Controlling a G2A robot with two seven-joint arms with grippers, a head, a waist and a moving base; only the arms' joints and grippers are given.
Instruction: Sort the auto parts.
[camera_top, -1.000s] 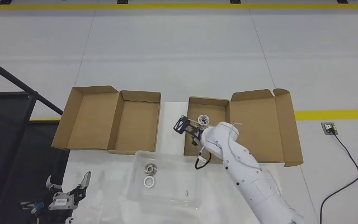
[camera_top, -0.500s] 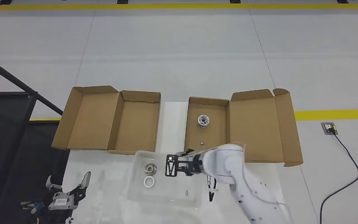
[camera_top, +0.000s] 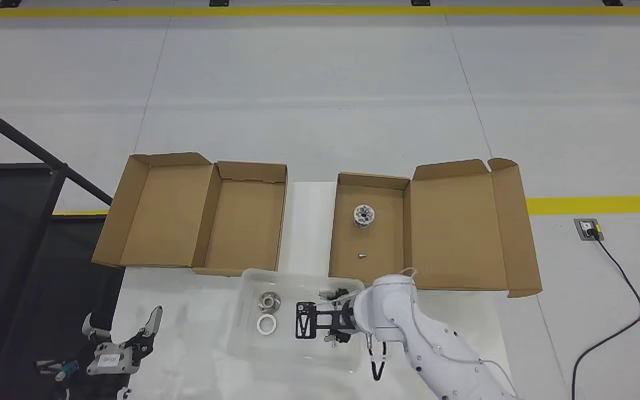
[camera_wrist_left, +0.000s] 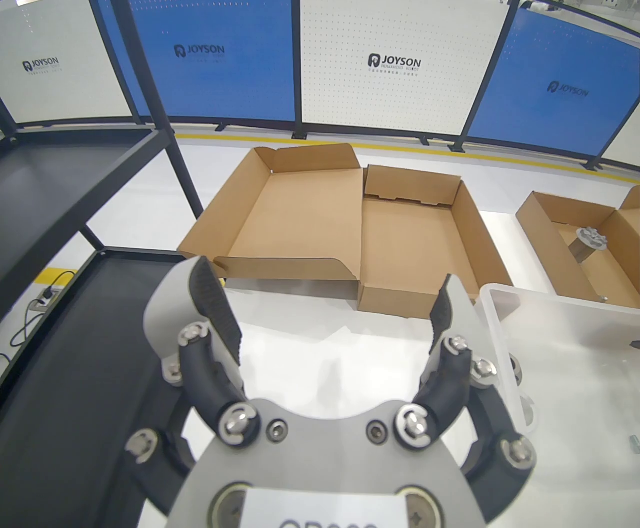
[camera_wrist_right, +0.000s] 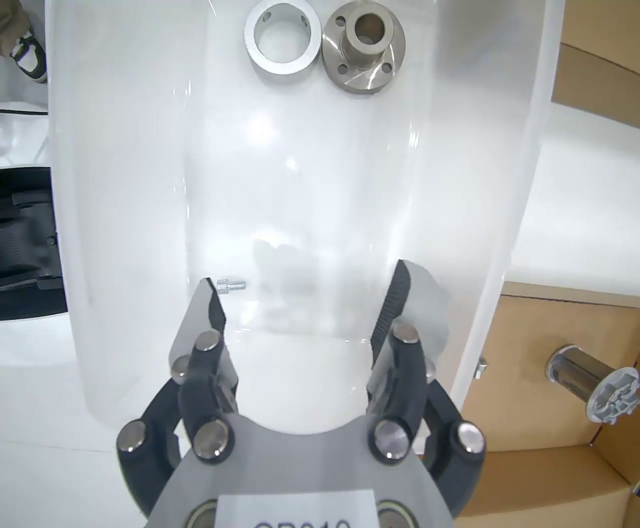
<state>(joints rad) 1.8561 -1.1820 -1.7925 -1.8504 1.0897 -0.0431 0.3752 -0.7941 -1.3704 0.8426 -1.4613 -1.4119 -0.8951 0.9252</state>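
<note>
A clear plastic bin (camera_top: 290, 285) holds a metal ring (camera_top: 267, 324) and a flanged hub (camera_top: 268, 301). My right gripper (camera_top: 312, 325) hangs open inside the bin, empty. Its wrist view shows the ring (camera_wrist_right: 281, 42) and the hub (camera_wrist_right: 363, 47) side by side at the bin's far end, and a small screw (camera_wrist_right: 230, 286) lying by one fingertip (camera_wrist_right: 212, 300). The right cardboard box (camera_top: 385, 250) contains a cylindrical part (camera_top: 363, 215) and a small screw (camera_top: 361, 254). My left gripper (camera_wrist_left: 332, 305) stands open and empty at the table's near left corner.
An open cardboard box (camera_top: 245, 215) sits at the back left with nothing in it, flap (camera_top: 160, 208) spread outward. A black shelf frame (camera_wrist_left: 75, 200) stands beside the left gripper. The right box's lid (camera_top: 465, 225) lies flat to the right.
The right arm swung from the right box's near-left edge toward me and left, coming down over the bin. The left arm stayed still.
</note>
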